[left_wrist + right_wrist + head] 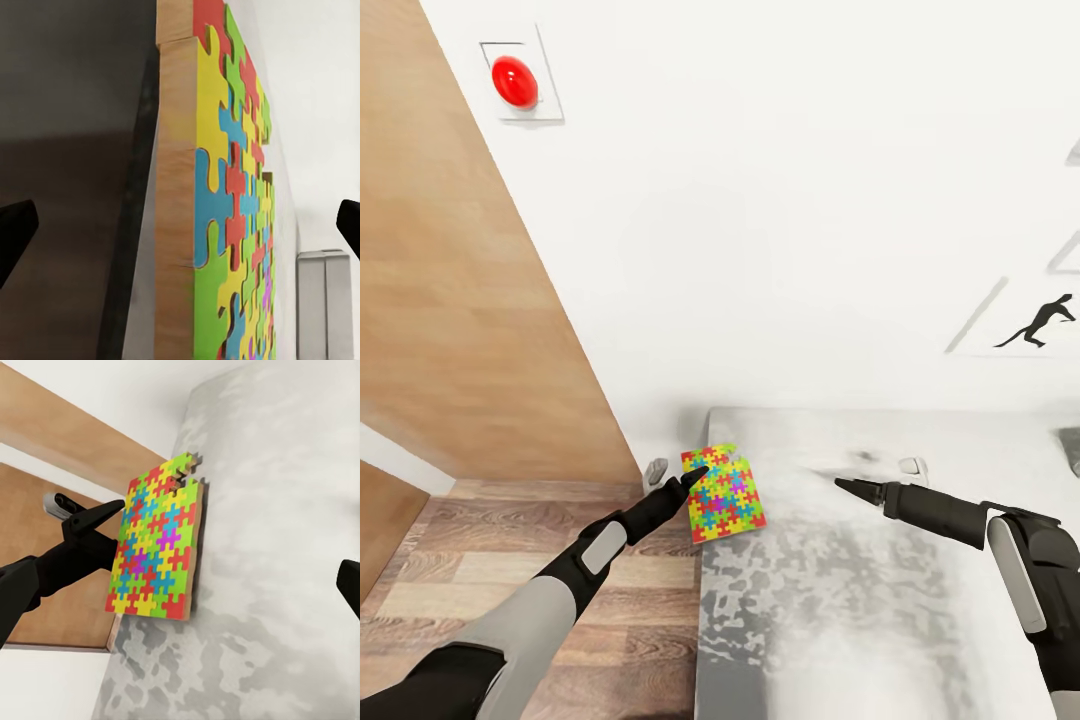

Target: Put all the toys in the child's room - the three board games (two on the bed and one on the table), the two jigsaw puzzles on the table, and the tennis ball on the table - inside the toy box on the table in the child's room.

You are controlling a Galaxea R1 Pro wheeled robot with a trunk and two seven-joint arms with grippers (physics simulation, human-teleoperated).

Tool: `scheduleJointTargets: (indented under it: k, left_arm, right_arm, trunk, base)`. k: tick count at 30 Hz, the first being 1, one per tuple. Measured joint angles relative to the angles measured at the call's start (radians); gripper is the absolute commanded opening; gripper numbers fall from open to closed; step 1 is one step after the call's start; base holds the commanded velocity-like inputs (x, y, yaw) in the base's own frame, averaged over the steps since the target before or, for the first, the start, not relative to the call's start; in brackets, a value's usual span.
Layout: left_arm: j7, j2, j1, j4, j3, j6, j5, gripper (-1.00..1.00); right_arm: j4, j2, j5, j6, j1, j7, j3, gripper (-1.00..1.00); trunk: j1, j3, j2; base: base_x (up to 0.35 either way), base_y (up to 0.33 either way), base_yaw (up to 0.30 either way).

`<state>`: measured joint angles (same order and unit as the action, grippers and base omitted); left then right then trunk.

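Observation:
A multicoloured jigsaw puzzle [724,497] lies at the left edge of the pale grey table [880,590], overhanging it slightly. Its far corner looks stepped, as if a second square lies under it. My left gripper [695,478] is open at the puzzle's left edge. In the left wrist view the wooden edge of the puzzle [176,225] stands between the two dark fingertips [15,232]. My right gripper [850,487] hovers open over the table, to the right of the puzzle [157,547]. The board games, tennis ball and bed are out of view.
A wood-grain panel [450,300] and plank floor [510,560] lie left of the table. The white wall behind carries a red-ball picture [516,80] and a black silhouette picture [1040,322]. A grey corner [1072,450] shows at the table's far right.

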<state>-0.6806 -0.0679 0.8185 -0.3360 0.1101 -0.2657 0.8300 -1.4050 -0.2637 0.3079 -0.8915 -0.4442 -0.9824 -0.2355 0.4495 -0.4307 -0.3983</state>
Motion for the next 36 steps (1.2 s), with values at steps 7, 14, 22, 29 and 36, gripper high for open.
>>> scheduleJointTargets:
  k: [7, 14, 22, 29, 36]
  left_arm:
    - [-0.001, 0.0, 0.0, 0.0, 0.0, 0.001, 0.0, 1.0]
    - [-0.001, 0.0, -0.001, 0.0, -0.001, 0.002, 0.0, -1.0]
    - [-0.007, 0.0, -0.001, -0.001, -0.002, -0.001, 0.007, -1.0]
    - [-0.011, 0.0, -0.001, -0.001, -0.001, 0.0, 0.008, -1.0]
    - [-0.011, 0.0, -0.001, -0.001, -0.001, -0.001, 0.008, -1.0]
  right_arm:
    - [0.0, 0.0, 0.0, 0.0, 0.0, -0.001, 0.0, 1.0]
    - [0.0, 0.0, 0.0, 0.0, 0.0, -0.001, 0.0, 1.0]
    - [0.0, 0.0, 0.0, 0.0, 0.0, -0.001, 0.0, 1.0]
    - [0.0, 0.0, 0.0, 0.0, 0.0, -0.002, 0.0, 1.0]
    - [0.0, 0.0, 0.0, 0.0, 0.0, -0.002, 0.0, 1.0]
  trunk:
    - [0.0, 0.0, 0.0]
    - [0.0, 0.0, 0.0]
    - [0.0, 0.0, 0.0]
    - [0.0, 0.0, 0.0]
    - [0.0, 0.0, 0.0]
  base:
    - [0.0, 0.0, -0.003]
    - [0.0, 0.0, -0.001]
    - [0.0, 0.0, 0.0]
    - [0.0, 0.0, 0.0]
    - [0.0, 0.0, 0.0]
